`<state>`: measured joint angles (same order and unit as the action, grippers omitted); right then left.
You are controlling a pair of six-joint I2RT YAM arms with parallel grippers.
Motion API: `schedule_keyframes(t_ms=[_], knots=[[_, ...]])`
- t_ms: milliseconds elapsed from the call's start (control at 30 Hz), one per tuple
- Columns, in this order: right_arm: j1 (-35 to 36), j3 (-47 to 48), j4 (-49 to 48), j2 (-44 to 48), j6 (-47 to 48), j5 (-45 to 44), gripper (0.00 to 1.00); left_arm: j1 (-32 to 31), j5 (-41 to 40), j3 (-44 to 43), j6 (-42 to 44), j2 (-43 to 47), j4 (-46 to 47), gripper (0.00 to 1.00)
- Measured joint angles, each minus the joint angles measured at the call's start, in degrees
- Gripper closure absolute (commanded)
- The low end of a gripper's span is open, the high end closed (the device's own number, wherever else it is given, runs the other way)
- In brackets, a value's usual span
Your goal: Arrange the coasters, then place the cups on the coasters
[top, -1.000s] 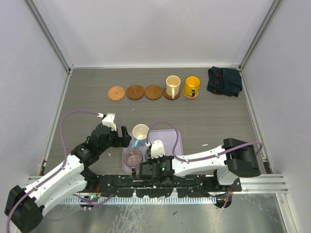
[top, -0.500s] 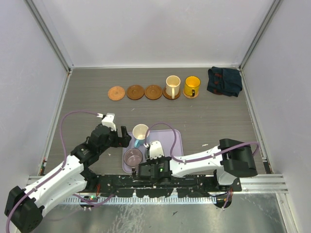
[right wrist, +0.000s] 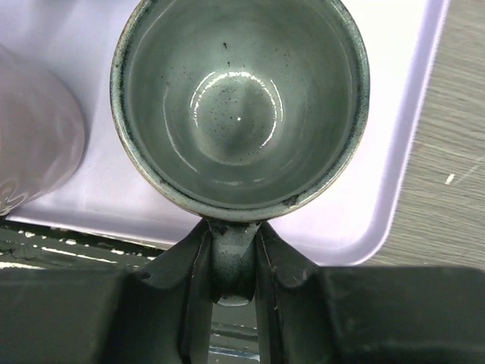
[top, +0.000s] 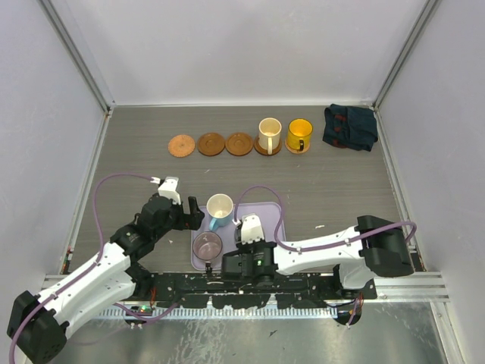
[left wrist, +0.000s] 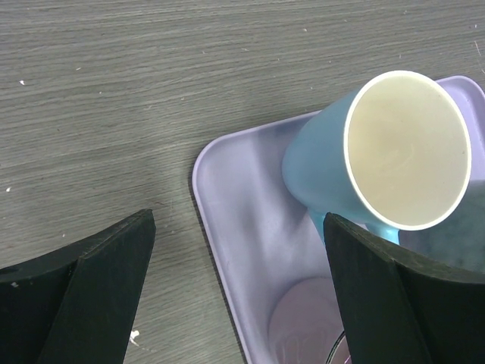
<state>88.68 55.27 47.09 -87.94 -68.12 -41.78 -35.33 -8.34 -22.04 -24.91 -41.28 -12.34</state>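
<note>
Top external: coasters [top: 211, 143] lined along far bench [top: 341, 197] edge, two cups [top: 270, 133] seated, three in tray [left wrist: 242, 174]. Your right gripper [right wrist: 231, 235] pinches the handle of grey-green cup [right wrist: 239, 114]; left gripper [left wrist: 239, 220] gapes wide.

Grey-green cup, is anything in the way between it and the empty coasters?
The light blue cup stands on the tray just beyond the grey-green cup, roughly toward the three bare coasters. The right hand would likely need to lift over or steer beside it. Nothing else visible stands between.
</note>
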Motion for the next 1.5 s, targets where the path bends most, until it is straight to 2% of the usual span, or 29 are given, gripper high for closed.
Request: schedule_keyframes(t_ms=[233, 400, 533, 767, 900, 1067, 1500], knots=[[-0.24, 1.79, 7.93, 1.22, -2.45, -5.01, 0.99, 0.00, -0.39, 0.00, 0.00, -0.85, 0.04, 0.06], [-3.23, 5.31, 11.08, 1.31, -0.85, -8.74, 0.99, 0.00, -0.44, 0.00, 0.02, -1.88, 0.04, 0.06], [-9.81, 6.23, 6.93, 3.58, 7.02, -10.21, 0.99, 0.00, -0.57, 0.00, 0.07, -2.64, 0.07, 0.06], [-25.07, 8.57, -7.15, 6.38, 28.57, -7.69, 0.99, 0.00, -1.60, -0.11, 0.26, -3.50, 0.04, 0.06], [-31.43, 16.00, -12.76, 1.20, 38.38, -4.02, 0.99, 0.00, -2.62, -0.46, 0.33, -3.52, 0.02, 0.05], [-37.64, 26.29, -17.16, -8.04, 46.38, 2.64, 0.99, 0.00, -4.35, -1.31, 0.90, -3.52, -0.07, 0.04], [-48.87, 57.11, -14.08, -35.32, 52.19, 15.30, 0.99, 1.68, -8.00, -5.70, 3.56, -8.11, -0.13, 0.03]])
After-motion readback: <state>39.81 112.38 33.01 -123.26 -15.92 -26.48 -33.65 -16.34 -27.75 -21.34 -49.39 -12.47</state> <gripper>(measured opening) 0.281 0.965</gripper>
